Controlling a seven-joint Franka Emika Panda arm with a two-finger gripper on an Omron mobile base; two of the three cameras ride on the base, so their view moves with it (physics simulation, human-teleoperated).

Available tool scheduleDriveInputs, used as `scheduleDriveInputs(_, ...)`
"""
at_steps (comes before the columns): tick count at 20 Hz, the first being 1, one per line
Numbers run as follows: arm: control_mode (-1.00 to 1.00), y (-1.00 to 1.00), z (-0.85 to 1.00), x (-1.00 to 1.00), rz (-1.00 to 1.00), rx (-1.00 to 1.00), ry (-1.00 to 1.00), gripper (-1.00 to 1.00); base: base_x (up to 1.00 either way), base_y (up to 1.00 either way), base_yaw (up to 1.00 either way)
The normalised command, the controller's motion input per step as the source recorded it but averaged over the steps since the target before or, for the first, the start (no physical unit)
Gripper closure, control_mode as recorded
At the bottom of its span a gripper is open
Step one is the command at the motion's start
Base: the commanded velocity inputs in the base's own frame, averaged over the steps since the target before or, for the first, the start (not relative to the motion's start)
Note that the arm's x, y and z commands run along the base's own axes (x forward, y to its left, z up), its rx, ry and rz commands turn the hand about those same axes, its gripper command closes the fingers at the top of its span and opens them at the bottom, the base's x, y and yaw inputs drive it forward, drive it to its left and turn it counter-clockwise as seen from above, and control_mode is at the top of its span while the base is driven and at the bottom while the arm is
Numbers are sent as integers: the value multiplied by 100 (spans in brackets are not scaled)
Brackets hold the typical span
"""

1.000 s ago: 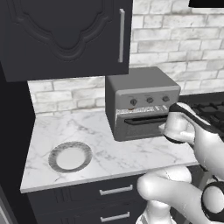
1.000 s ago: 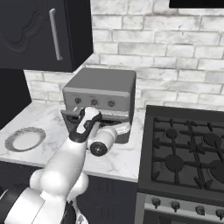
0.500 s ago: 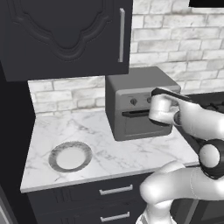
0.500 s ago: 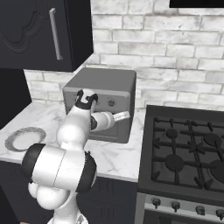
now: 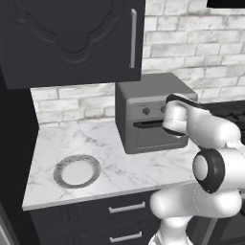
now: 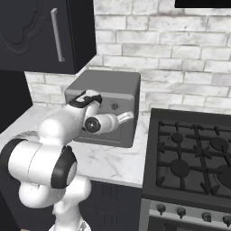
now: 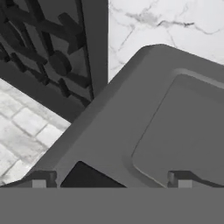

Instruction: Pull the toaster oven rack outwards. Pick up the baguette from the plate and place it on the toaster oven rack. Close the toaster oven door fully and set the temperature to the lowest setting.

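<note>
Toaster oven [image 5: 148, 115], door shut, on marble counter [image 5: 95, 158]; bare plate [image 5: 76, 171] well left; gripper [image 7: 111, 178] in front of the oven, jaws spread wide, holding nothing.

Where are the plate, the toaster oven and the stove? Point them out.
plate [image 5: 62, 165], left base view, grey rim.
toaster oven [image 5: 150, 88], left base view, top panel.
stove [image 6: 189, 153], right base view, burner grates.

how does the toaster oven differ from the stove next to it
The toaster oven is a small grey box standing on the marble counter; the stove is black, wider and set between the cabinets. The oven's knobs sit high on its front, the stove's knobs low along its front edge. Both stand against the brick wall.
</note>
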Motion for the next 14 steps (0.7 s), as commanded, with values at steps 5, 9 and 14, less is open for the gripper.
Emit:
scheduleDriveInputs(5, -100, 7, 100, 72, 2, -17, 30, -100, 0, 0, 0)
scheduleDriveInputs(9, -100, 7, 100, 63, 0, -19, 30, -100, 0, 0, 0)
scheduleDriveInputs(14, -100, 0, 100, 32, 0, -27, 37, -100, 0, 0, 0)
